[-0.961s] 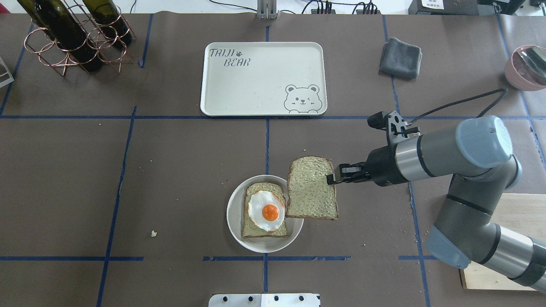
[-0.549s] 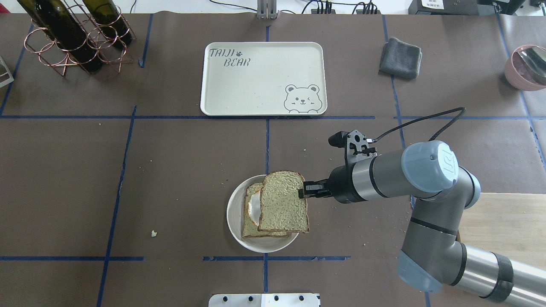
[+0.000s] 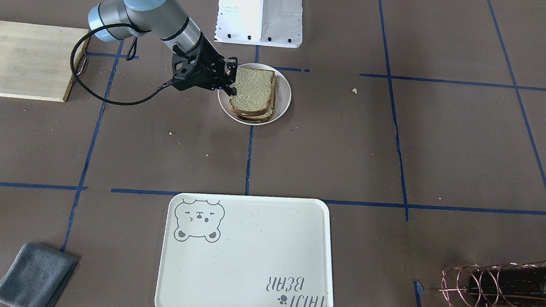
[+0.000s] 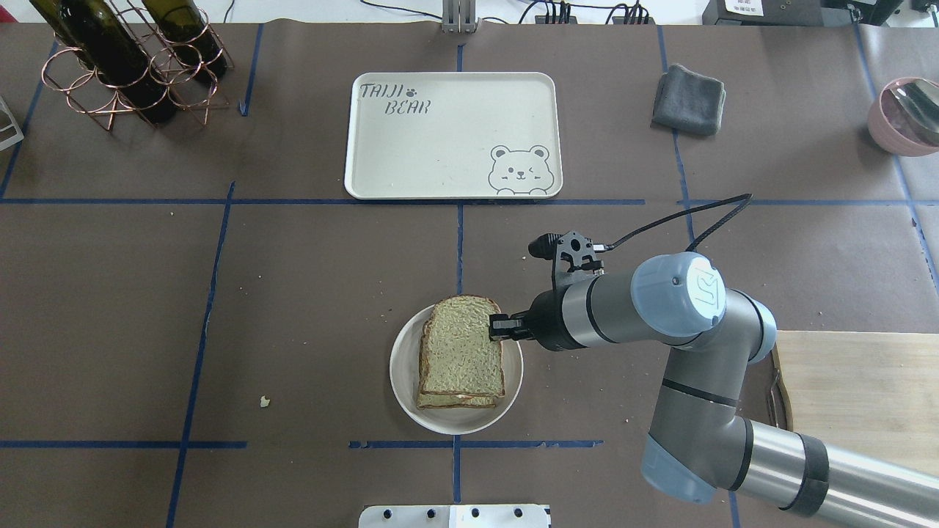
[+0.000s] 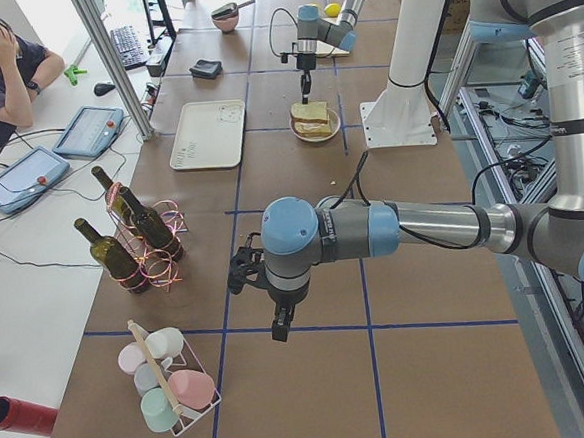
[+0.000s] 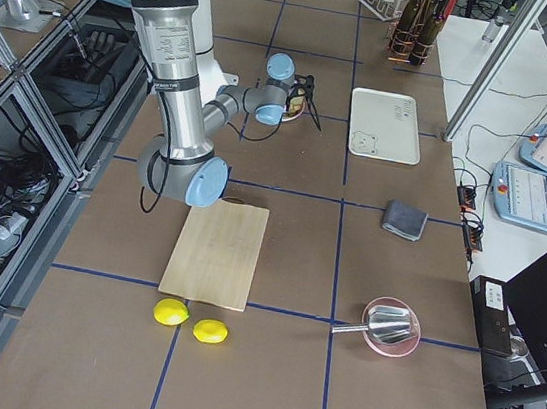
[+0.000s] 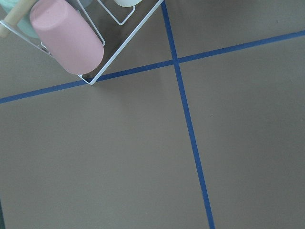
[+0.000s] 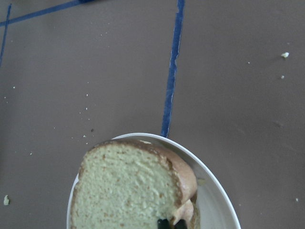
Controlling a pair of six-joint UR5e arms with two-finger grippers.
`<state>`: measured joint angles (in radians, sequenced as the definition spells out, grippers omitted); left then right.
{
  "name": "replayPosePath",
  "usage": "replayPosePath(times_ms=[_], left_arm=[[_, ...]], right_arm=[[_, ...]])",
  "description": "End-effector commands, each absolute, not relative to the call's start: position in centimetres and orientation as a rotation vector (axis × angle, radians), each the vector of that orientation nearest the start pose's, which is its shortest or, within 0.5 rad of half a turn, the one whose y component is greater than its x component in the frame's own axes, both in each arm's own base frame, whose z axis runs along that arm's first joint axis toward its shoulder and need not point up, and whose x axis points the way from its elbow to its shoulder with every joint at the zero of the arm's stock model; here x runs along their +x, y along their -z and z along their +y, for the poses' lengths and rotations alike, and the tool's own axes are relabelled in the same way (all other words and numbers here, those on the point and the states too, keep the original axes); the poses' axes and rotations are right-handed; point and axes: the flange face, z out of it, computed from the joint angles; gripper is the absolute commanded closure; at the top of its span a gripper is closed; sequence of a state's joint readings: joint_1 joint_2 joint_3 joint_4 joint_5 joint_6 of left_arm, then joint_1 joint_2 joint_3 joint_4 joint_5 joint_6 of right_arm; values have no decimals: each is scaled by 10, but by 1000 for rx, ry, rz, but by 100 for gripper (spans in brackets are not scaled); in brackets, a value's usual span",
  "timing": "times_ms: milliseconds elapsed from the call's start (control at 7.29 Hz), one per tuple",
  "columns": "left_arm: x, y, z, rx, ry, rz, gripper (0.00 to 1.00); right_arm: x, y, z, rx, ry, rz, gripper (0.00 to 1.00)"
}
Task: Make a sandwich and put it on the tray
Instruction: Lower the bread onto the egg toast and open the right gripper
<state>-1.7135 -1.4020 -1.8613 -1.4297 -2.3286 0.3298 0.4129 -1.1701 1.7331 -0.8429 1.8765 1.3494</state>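
- Sandwich (image 4: 460,356): stacked on plate (image 4: 400,370), mid-bench (image 4: 293,293).
- Right gripper (image 4: 498,327): pinching top slice's edge.
- Left gripper (image 5: 279,326): spread or pressed together, cannot tell.
- Tray (image 4: 440,147): well apart from plate.

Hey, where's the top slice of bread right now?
In the overhead view, the top slice lies stacked on the white plate, on the robot's side of the tray, its right edge gripped by the right gripper.
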Motion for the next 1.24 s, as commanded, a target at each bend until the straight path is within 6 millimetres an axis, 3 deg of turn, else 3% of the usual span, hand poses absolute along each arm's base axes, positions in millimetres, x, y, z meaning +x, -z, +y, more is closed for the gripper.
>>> replayPosePath(times_ms=[0,275,412,549,824,961,1098], left_arm=[[-123,-608,-403,159,-171,742,0],[-123,-608,-403,159,-171,742,0],[-123,-608,-403,161,-171,742,0],[-123,-607,-403,162,-172,741,0],[-124,-608,-404,161,-171,742,0],[-123,-608,-404,161,-171,743,0],[-124,-606,-405,165,-173,742,0]], right_arm=[[-529,-275,-339,157,32,-1291,100],[-533,-279,-339,153,28,-1276,100],[-536,-275,-337,157,26,-1272,80],[-543,-267,-338,199,-17,-1252,1],[-541,-245,-340,194,-27,-1216,0],[-520,-238,-354,177,-33,-1204,0],[-481,-230,-382,139,-51,-1188,0]])
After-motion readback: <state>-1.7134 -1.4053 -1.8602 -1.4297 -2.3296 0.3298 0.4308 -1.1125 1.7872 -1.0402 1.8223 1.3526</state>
